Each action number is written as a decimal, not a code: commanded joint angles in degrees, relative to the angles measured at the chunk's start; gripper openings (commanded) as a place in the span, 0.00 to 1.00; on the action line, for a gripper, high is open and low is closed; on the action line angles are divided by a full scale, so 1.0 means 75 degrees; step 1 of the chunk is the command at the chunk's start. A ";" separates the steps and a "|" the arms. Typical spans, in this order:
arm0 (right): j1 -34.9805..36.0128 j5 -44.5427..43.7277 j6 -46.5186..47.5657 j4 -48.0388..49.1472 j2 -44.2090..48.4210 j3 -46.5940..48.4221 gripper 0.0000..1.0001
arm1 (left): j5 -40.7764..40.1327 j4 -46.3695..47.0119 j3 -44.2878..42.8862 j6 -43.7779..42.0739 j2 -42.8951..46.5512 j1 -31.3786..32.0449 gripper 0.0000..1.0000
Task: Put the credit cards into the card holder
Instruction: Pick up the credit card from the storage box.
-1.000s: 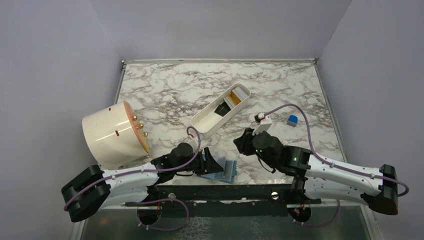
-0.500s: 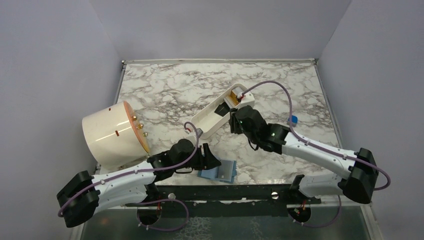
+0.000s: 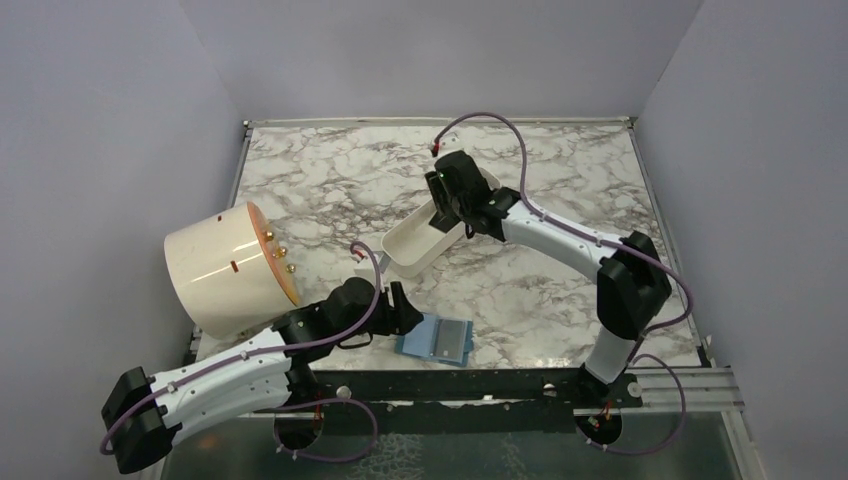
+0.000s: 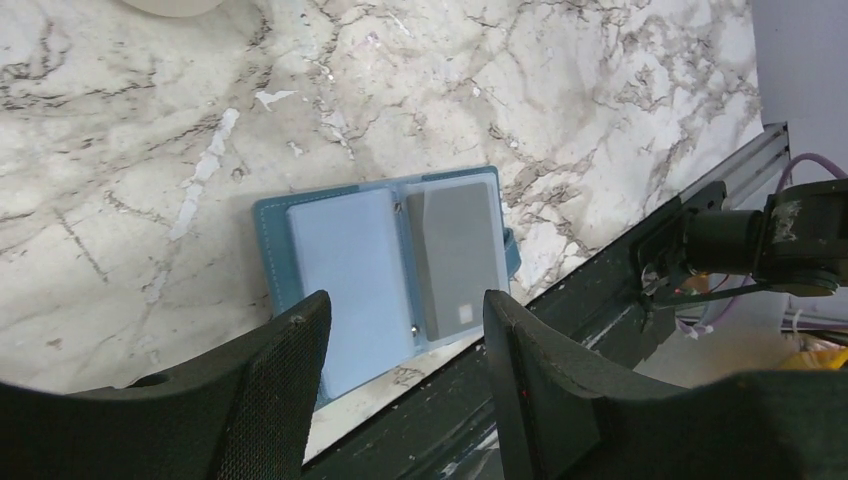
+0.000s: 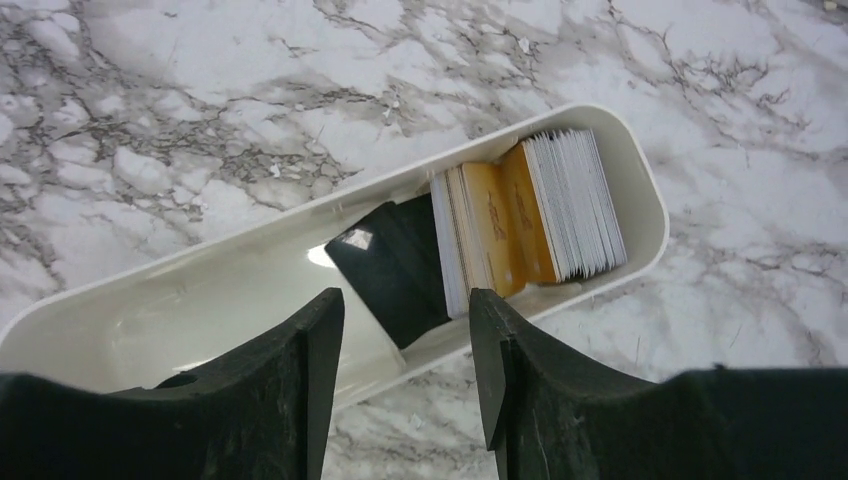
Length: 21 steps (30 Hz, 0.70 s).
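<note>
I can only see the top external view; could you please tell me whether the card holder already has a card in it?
Observer: Yes. The left wrist view shows the card holder lying open, with one grey card in a pocket on one page; the other page looks empty.
Operator: Thank you. What is inside the white tray?
Observer: In the right wrist view, a black card lies slanted beside a stack of upright gold and white cards at one end, with the right gripper open above it.
Operator: And the other arm?
Observer: The left gripper is open and holds nothing, above the card holder.
</note>
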<state>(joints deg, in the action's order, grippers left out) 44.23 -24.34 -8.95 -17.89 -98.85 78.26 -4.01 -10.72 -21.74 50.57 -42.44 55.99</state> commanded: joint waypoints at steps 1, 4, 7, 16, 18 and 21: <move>-0.0161 0.0051 0.0833 -0.0143 -0.0910 0.0790 0.51 | -0.0510 -0.0508 -0.0138 -0.0247 0.0387 0.0000 0.60; -0.0188 0.0076 0.1115 -0.0211 -0.1480 0.1222 0.53 | -0.0635 -0.0595 -0.0156 -0.0282 0.0614 0.0000 0.60; -0.0261 -0.0056 0.1297 -0.0389 -0.1994 0.1576 0.53 | -0.0767 -0.0733 -0.0203 -0.0327 0.0810 0.0000 0.60; -0.0444 -0.0785 0.1777 -0.0569 -0.2776 0.1935 0.53 | -0.1071 -0.1010 -0.0339 -0.0402 0.1255 0.0000 0.60; -0.0498 -0.0798 0.1844 -0.0568 -0.2857 0.1952 0.53 | -0.1105 -0.1042 -0.0335 -0.0392 0.1284 0.0000 0.61; -0.0557 -0.0707 0.1970 -0.0557 -0.2956 0.1970 0.53 | -0.1106 -0.1058 -0.0312 -0.0351 0.1279 0.0000 0.62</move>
<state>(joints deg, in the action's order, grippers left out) 40.84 -28.01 3.38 -21.96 -119.50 90.80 -10.20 -17.80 -23.00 48.45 -33.39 55.99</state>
